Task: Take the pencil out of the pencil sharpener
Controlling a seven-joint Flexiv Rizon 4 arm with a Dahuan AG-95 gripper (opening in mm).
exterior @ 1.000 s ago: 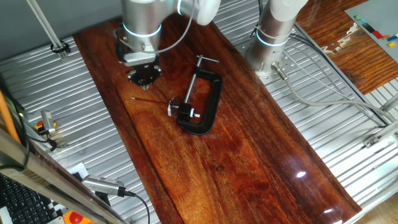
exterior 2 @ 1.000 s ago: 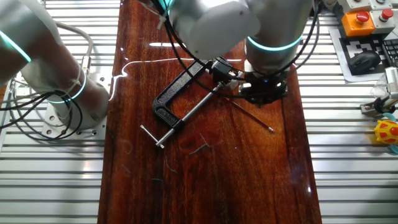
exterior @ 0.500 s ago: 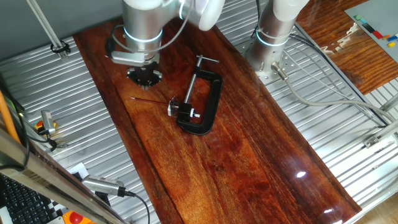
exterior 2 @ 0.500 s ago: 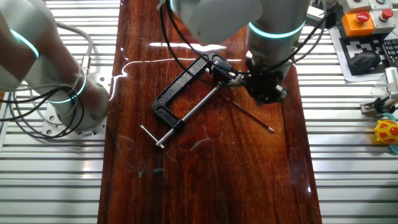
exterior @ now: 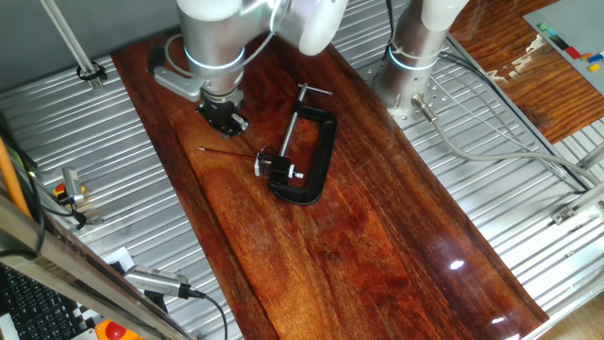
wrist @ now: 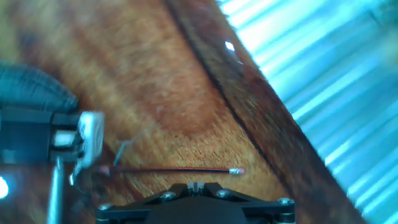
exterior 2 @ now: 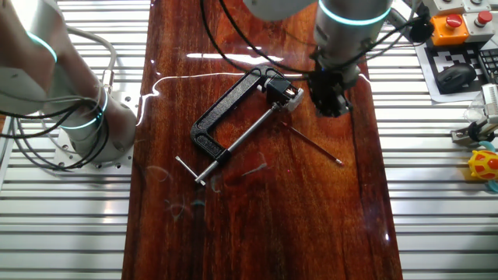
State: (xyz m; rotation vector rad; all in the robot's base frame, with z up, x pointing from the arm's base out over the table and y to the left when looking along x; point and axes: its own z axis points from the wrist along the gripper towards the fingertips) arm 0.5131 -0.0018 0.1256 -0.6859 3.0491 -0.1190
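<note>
The pencil point(exterior: 231, 153) lay on the wooden board point(exterior: 377, 236), one end in the sharpener point(exterior: 265, 165) held by the clamp point(exterior: 311, 156). The gripper point(exterior: 224, 116) hung above the pencil, apart from it; its fingers were closed.

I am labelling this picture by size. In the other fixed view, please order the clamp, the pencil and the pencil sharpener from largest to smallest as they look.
1. Clamp, clearly largest.
2. Pencil, long but very thin.
3. Pencil sharpener, a tiny block, smallest overall.
</note>
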